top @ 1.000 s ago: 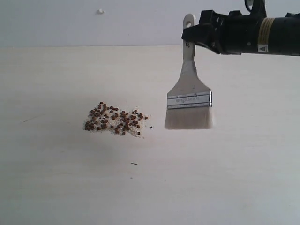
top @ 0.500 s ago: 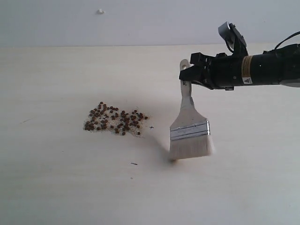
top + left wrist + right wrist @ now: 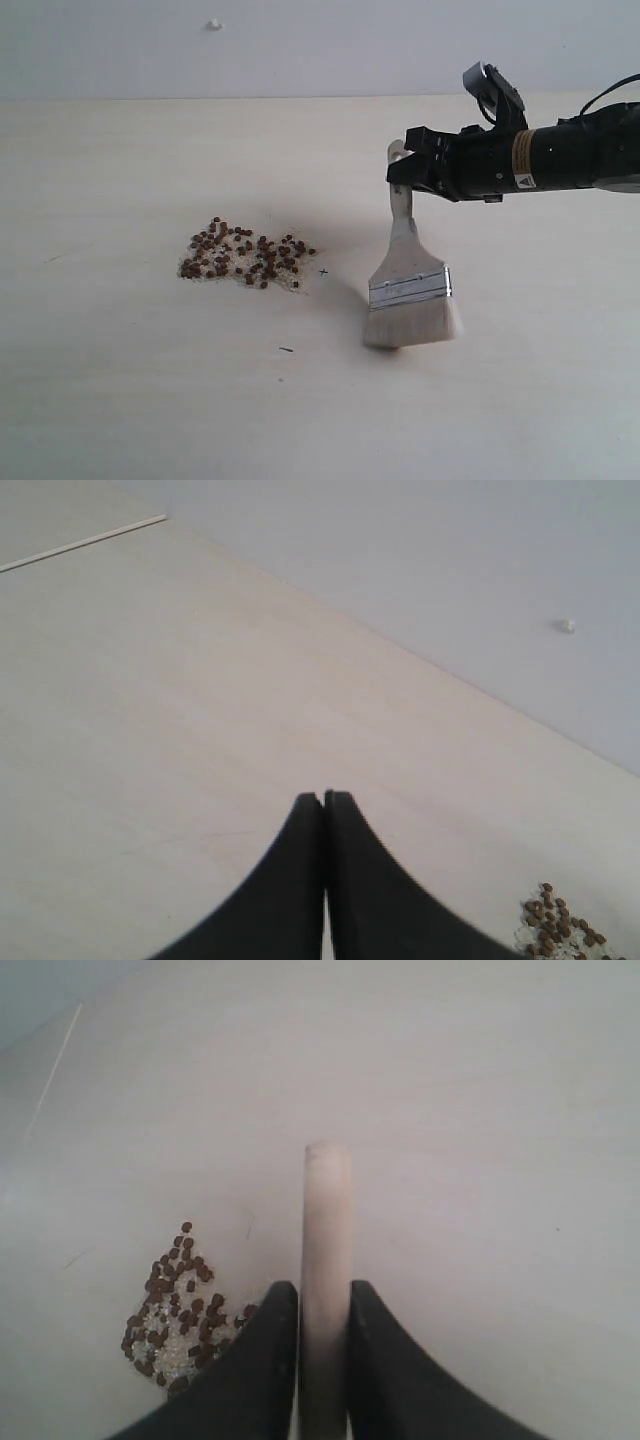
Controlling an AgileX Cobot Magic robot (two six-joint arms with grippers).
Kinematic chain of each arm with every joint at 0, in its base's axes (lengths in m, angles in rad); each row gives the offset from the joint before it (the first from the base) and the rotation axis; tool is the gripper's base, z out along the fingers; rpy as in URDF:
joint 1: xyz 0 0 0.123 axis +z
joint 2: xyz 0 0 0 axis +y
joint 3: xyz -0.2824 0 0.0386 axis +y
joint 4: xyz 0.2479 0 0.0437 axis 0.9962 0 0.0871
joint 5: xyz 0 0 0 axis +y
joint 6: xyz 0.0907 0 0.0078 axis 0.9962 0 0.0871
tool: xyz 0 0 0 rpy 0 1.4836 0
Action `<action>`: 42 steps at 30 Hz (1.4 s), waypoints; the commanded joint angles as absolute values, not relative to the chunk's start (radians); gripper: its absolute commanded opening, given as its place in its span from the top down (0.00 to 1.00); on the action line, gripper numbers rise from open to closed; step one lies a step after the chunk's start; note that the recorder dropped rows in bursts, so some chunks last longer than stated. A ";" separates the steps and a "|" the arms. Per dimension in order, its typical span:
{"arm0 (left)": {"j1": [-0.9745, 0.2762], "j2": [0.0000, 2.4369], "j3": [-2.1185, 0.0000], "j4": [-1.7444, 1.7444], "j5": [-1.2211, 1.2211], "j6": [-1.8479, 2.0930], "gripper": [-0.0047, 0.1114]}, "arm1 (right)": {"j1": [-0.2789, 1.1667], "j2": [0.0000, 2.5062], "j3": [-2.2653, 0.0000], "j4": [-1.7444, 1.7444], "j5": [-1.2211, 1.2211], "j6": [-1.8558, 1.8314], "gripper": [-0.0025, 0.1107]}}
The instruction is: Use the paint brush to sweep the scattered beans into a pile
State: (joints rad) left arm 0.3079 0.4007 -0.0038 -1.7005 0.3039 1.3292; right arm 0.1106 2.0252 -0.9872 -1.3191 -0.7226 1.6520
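Exterior view: the right claw (image 3: 398, 172) pinches the paint brush (image 3: 410, 288) near the top of its handle. The bristles are pressed onto the worktop (image 3: 150, 400), probably so that the brush can be laid down. The pile (image 3: 245, 255) of beans lies at ten o'clock from the bristles, well apart and looking gathered.

Left wrist view: the left claw (image 3: 325, 798) is pressed together and empty, away from the pile.

Right wrist view: both jaws hug the handle, with the pile off to one side.

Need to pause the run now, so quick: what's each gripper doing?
Left gripper: jaws shut, nothing between them.
Right gripper: jaws closed on the handle of the paint brush.
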 commanded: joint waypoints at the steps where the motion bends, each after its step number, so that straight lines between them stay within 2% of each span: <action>1: 0.311 0.408 0.000 -1.706 0.306 1.330 0.96 | 0.105 2.027 -0.993 -1.322 -0.689 1.655 0.73; 7: 0.311 0.408 0.000 -1.706 0.306 1.330 0.96 | 0.105 2.027 -0.993 -1.313 -0.644 1.655 0.56; 10: 0.311 0.408 0.000 -1.706 0.306 1.330 0.96 | 0.105 2.025 -0.994 -1.294 -0.644 1.655 0.50; 12: 0.311 0.408 0.000 -1.706 0.306 1.330 0.96 | 0.105 2.012 -0.994 -1.271 -0.644 1.655 0.49; 13: 0.311 0.408 0.000 -1.706 0.306 1.330 0.96 | 0.105 1.994 -0.994 -1.255 -0.644 1.655 0.51; 15: 0.311 0.408 0.000 -1.706 0.306 1.330 0.96 | 0.105 1.960 -0.994 -1.259 -0.652 1.645 0.62; 16: 0.311 0.408 0.000 -1.706 0.306 1.330 0.96 | 0.105 1.926 -0.988 -1.271 -0.660 1.633 0.73; 19: 0.311 0.408 0.000 -1.706 0.306 1.330 0.96 | 0.105 1.818 -0.927 -1.203 -0.660 1.532 0.98; 24: 0.311 0.408 0.000 -1.706 0.306 1.330 0.96 | 0.105 1.473 -0.555 -0.855 -0.692 1.094 0.98; 28: 0.311 0.408 0.000 -1.706 0.306 1.330 0.96 | 0.105 1.303 -0.315 -0.709 -0.737 0.947 0.98; 42: 0.311 0.408 0.000 -1.706 0.306 1.330 0.96 | 0.105 1.267 -0.264 -0.711 -0.728 0.945 0.98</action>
